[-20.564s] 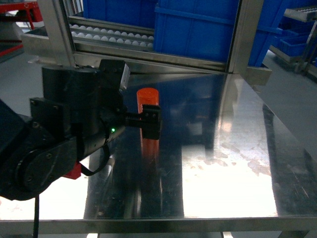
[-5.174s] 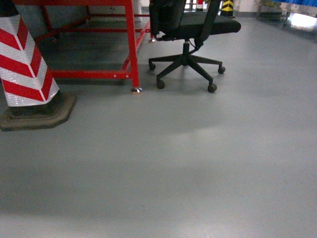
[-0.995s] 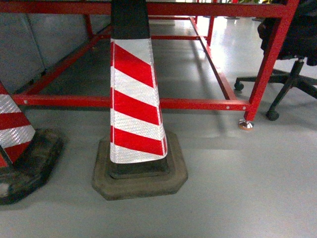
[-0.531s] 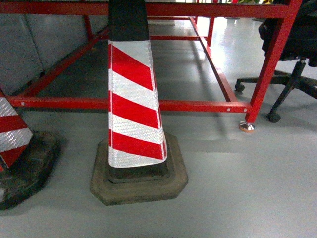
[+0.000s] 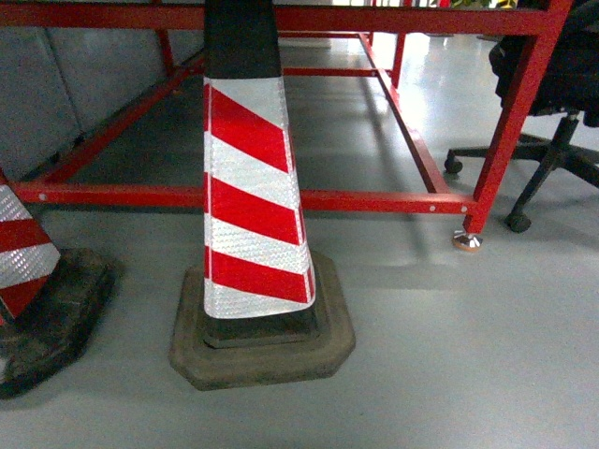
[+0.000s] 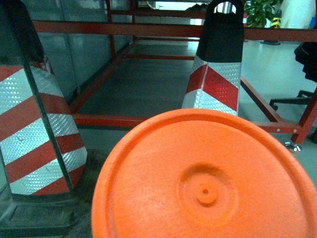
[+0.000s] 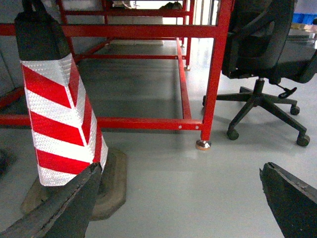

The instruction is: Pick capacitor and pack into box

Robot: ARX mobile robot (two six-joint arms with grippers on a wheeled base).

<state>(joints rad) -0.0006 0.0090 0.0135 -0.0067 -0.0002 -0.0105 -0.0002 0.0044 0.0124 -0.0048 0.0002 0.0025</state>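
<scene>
Capacitor: an orange body seen end-on in the left wrist view, where its round end face fills the lower part of the picture. The face is finely textured, with a shallow circular recess and a small raised dot at its centre. It sits close to the lens and above the grey floor. No finger of the left hand shows around it, but that hand grips it.

Right hand: seen in the right wrist view, with two dark fingers at the lower left and lower right corners. They stand wide apart, with only bare floor between them and nothing held.

Surroundings: in the head view a traffic cone stands upright on a dark octagonal base just left of centre. It has red and white reflective stripes and a black top. A second cone of the same kind is cut off by the left edge. Behind both runs a red steel frame, whose low rail lies just beyond the central cone and whose right post ends in a round metal foot on the floor. A black office chair on castors stands to the right of that post. Grey panels close off the left side behind the frame, and green foliage shows far back in the left wrist view
</scene>
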